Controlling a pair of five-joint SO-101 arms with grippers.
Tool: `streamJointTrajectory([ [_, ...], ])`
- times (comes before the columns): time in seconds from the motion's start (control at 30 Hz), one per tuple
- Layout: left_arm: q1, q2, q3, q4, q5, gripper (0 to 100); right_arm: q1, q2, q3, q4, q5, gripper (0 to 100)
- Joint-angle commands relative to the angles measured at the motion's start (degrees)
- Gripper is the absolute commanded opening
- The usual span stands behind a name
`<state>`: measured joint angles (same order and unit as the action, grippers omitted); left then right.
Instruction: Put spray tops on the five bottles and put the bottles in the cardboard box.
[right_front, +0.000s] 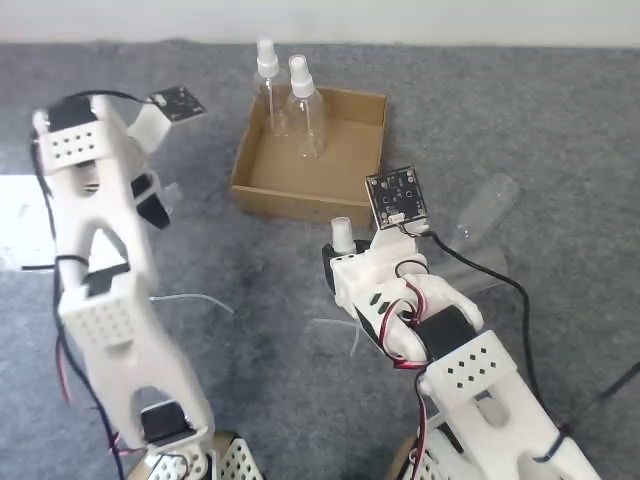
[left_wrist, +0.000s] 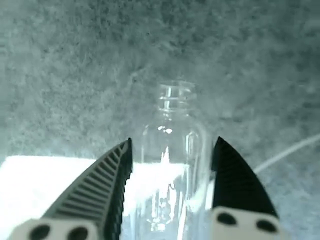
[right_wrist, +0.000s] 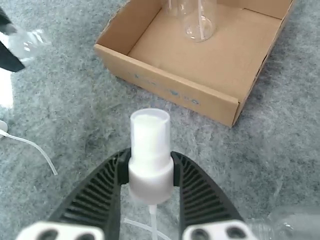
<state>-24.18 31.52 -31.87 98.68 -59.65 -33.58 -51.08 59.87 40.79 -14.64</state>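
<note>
Right gripper (right_wrist: 150, 167) clamped on a spray top (right_wrist: 149, 150), top upright, above grey carpet (right_front: 250, 330) mid-table. Lying bottle (right_front: 482, 212), no top, on the carpet at its 2 o'clock. Left gripper (left_wrist: 170, 170) at 10 o'clock of the right one, jaws pressed on an uncapped bottle (left_wrist: 172, 150), neck pointing away from the wrist. Cardboard box (right_front: 300, 200) near, at 12 o'clock of the spray top. Two capped bottles (right_front: 306, 112) upright in its far-left corner, side by side.
</note>
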Motion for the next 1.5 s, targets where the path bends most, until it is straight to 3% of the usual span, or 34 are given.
streamJointTrajectory([
  [0.0,0.4,-14.5,5.8,1.8,1.8,17,0.5,-2.8,-0.9,-1.2,1.1,0.6],
  [0.4,1.4,-40.2,26.3,1.2,1.9,17,0.5,-2.9,-0.9,-1.2,1.1,0.6],
  [0.63,1.2,-54.2,40.9,-5.5,2.5,18,0.5,-2.9,-0.7,-1.2,1.1,0.6],
  [0.9,1.3,-69.3,57.6,-20.7,10.7,18,0.5,-2.9,-0.7,-1.2,1.1,0.6],
  [1.47,1.4,-83.1,73.1,-37.1,31.6,18,0.5,-2.9,-0.6,-1.2,1.1,0.6],
])
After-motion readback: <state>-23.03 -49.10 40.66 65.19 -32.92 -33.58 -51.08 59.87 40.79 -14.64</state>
